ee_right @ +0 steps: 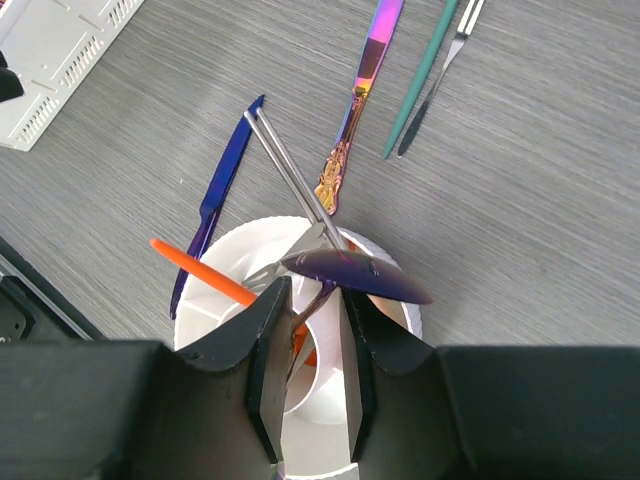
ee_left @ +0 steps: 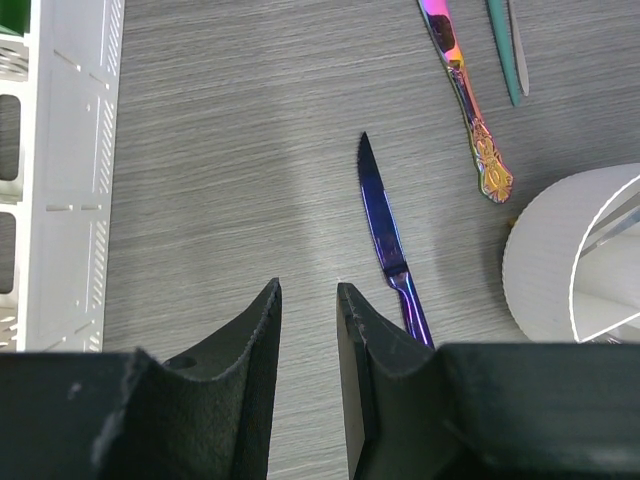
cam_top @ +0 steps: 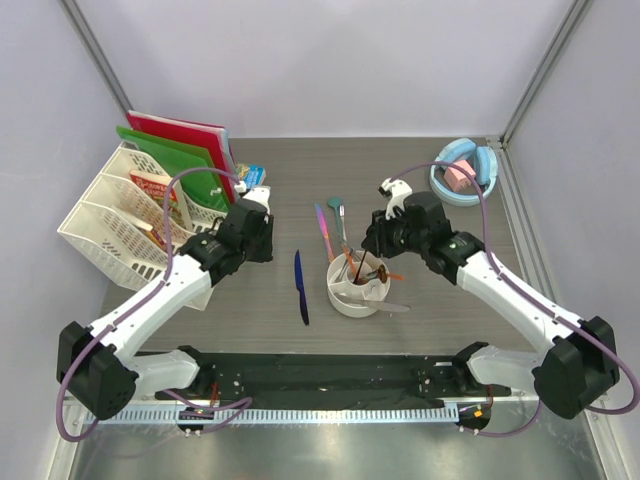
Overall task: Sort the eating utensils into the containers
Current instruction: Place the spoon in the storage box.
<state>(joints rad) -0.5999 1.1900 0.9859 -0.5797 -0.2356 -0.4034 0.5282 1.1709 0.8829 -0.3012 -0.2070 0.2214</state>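
Observation:
A white round divided cup (cam_top: 352,298) stands mid-table. My right gripper (ee_right: 312,292) hovers just over it, jaws apart. A purple spoon (ee_right: 355,275) stands in the cup (ee_right: 230,240), its thin handle running down between my fingers without being pinched. An orange piece (ee_right: 200,265) and silver sticks (ee_right: 285,160) also lean in the cup. A dark blue knife (ee_left: 380,215) lies on the table left of the cup (ee_left: 545,260). My left gripper (ee_left: 308,290) hangs open and empty just left of the knife's handle. An iridescent piece (ee_left: 465,95) and a teal one (ee_left: 507,50) lie beyond.
A white lattice rack (cam_top: 105,225) with red and green folders (cam_top: 185,145) fills the back left, close to my left arm. A light blue bowl (cam_top: 440,182) sits at the back right. A silver piece (cam_top: 392,307) sticks out over the cup's right rim, and a fork (ee_right: 450,50) lies beside the teal piece.

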